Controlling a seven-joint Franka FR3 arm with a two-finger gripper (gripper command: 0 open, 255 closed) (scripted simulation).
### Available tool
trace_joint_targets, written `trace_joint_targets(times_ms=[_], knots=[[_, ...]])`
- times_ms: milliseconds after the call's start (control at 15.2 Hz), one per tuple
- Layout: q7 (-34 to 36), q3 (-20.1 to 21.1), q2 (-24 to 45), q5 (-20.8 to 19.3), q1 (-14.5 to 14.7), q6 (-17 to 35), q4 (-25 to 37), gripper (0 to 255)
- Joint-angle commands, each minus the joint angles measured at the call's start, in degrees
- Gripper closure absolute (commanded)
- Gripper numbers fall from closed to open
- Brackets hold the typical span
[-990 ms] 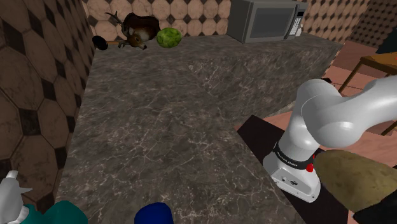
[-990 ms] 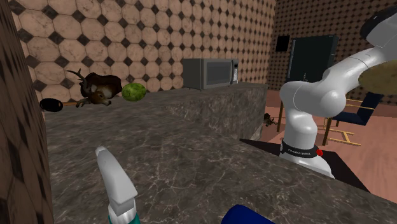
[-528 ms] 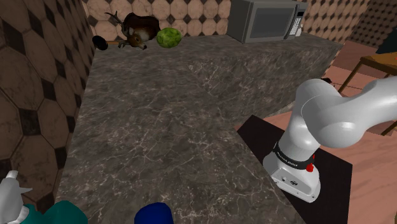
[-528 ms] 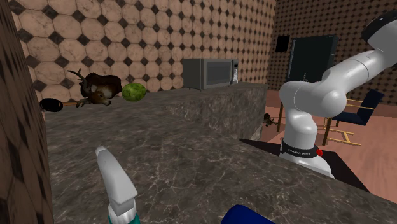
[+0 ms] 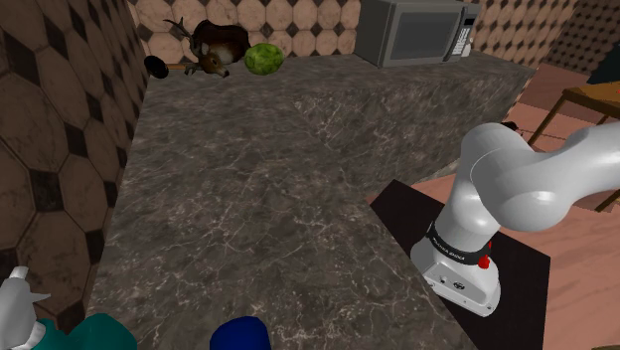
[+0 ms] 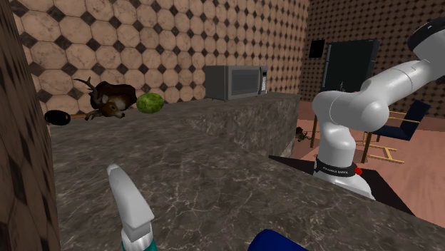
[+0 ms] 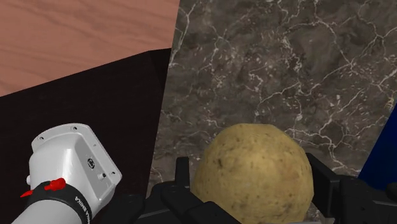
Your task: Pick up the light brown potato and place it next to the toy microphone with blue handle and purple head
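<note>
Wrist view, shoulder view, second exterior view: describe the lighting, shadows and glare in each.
Wrist view: the potato between the jaws is evenly lit, matte, no glare. Shoulder view: the white arm carries a soft sheen; the veined countertop is dim, with no clear cast shadows. Second exterior view: flat light, the microwave without reflections.

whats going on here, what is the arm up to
The white arm has the light brown potato clasped between the two black fingers of its gripper. It holds the potato above the dark marbled counter, close to the black stand. A blue thing sits on the counter beside the gripper, possibly the toy microphone's handle. The potato is not yet set down.
</note>
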Motion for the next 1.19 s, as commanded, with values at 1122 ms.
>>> trace_joint_targets(times_ms=[1122], knots=[[-1.6, 8.5, -5.5, 8.1, 3.2, 9.0, -13.0, 255]])
